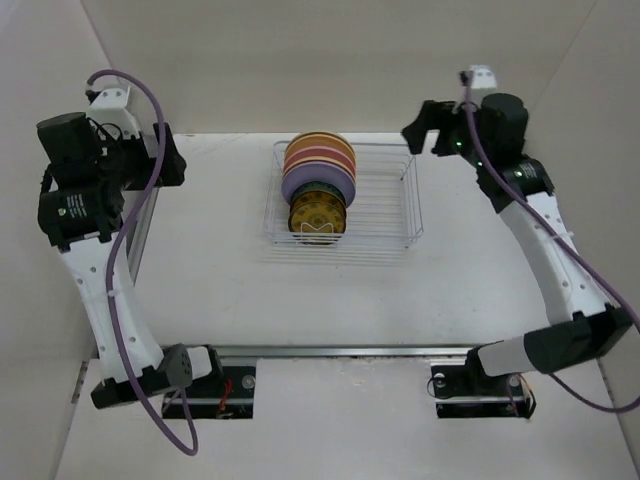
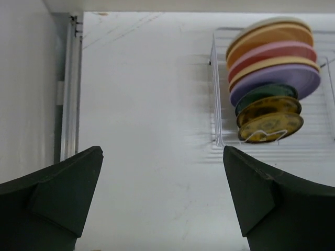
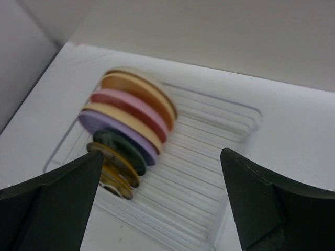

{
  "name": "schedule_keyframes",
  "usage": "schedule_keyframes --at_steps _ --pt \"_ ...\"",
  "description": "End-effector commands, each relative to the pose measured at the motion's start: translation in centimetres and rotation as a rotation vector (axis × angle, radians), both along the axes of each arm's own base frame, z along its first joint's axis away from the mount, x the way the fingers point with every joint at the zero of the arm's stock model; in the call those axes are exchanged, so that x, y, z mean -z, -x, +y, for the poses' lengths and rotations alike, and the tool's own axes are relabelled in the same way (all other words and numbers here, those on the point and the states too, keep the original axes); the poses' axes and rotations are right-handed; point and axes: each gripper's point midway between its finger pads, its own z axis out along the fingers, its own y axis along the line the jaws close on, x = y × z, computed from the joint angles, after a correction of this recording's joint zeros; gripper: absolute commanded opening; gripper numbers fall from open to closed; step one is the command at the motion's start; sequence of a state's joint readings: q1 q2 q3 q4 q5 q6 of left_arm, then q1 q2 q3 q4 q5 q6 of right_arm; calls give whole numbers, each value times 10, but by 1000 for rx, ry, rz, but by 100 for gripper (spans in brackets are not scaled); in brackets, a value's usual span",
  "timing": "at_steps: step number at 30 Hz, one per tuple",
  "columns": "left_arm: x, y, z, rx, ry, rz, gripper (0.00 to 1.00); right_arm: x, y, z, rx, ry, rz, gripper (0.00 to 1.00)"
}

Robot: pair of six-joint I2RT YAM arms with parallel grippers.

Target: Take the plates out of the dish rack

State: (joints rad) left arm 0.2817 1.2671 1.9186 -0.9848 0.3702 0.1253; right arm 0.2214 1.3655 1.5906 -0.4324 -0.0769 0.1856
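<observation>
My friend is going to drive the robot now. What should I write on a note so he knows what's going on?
Left hand: open and empty, off to the left of the white wire dish rack.
Right hand: open and empty, near the rack's far right corner.
Round plates: all standing on edge in the rack's left part. The two small amber-yellow patterned plates are nearest, then a small dark green one, then larger lavender, cream, pink and orange ones.
Done: nothing yet; no plate lies on the white table.
Left: lift out every plate.
</observation>
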Motion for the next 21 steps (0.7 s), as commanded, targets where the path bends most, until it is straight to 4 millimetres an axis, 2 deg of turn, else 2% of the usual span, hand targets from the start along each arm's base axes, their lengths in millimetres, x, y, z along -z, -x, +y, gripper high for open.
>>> schedule_keyframes --at_steps 1,3,4,5,7,8,9,10,11,12,14,18,19,21 --pt "41 -19 -12 189 -22 113 100 47 -4 101 -463 130 57 100" --pt "56 -17 -20 242 -17 148 100 73 -2 119 -517 219 117 93" --pt "60 -19 -21 245 -22 153 100 87 10 139 -571 257 150 90" --pt "67 -24 -28 263 -35 172 100 103 10 151 -592 292 169 86" --pt "81 -33 -23 217 -124 221 100 121 16 171 -605 373 168 79" --pt "94 -41 -35 253 -164 259 100 138 15 180 -617 403 190 74" --pt "99 -42 -38 262 -191 289 100 139 14 187 -630 427 179 66" --pt "103 -47 -38 250 -224 307 100 143 16 194 -645 432 187 62" --pt "116 -55 -43 260 -239 353 100 140 15 201 -653 431 177 60" --pt "123 -58 -56 300 -267 370 100 149 11 205 -667 436 181 60" --pt "129 -73 -66 311 -273 365 100 158 8 210 -678 434 189 59" --pt "163 -110 -86 303 -193 408 96 168 5 229 -745 421 203 57" --pt "169 -119 -90 302 -170 407 95 183 6 235 -758 430 229 56" --pt "176 -132 -95 310 -147 409 93 195 2 238 -739 457 246 54"
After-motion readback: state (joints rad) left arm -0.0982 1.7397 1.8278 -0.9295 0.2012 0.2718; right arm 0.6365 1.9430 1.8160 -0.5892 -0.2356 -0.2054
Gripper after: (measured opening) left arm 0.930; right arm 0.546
